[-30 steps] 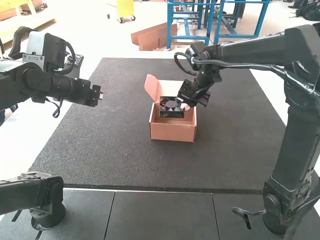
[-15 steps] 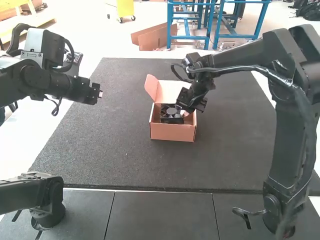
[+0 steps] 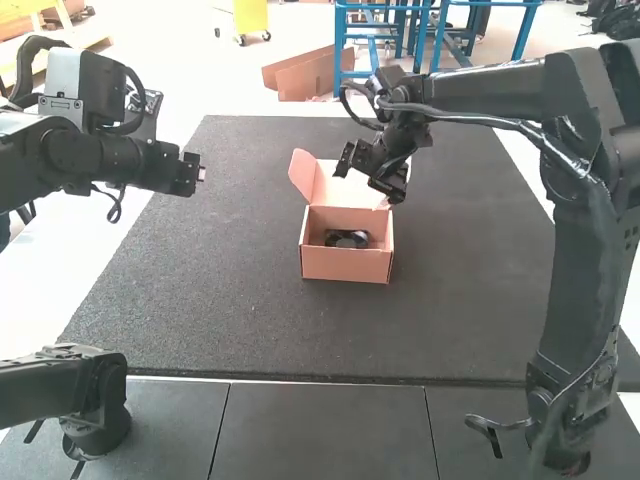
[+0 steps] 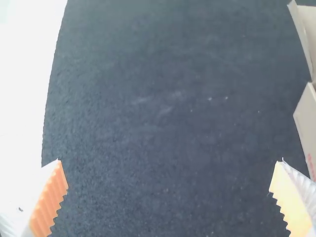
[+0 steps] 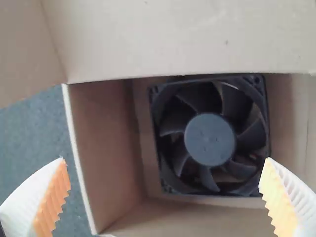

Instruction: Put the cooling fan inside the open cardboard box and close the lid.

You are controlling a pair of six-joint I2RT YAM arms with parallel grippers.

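The black cooling fan (image 3: 346,238) (image 5: 210,134) lies flat at the bottom of the open cardboard box (image 3: 345,258) (image 5: 94,163) in the middle of the mat. The box lid (image 3: 305,177) stands up at the back left. My right gripper (image 3: 372,170) (image 5: 165,202) hovers above the box's back edge, open and holding nothing. My left gripper (image 3: 192,174) (image 4: 170,197) hangs open over bare mat to the left of the box, well apart from it. In the left wrist view a corner of the box (image 4: 305,98) shows at the edge.
A black mat (image 3: 200,290) covers the table, with a pale table surface (image 3: 40,260) left of it. Two arm bases stand at the front corners (image 3: 70,400) (image 3: 570,410).
The fan has dropped from the right gripper into the box. The right gripper opened and rose back above the box's rear edge. The left arm shifted slightly.
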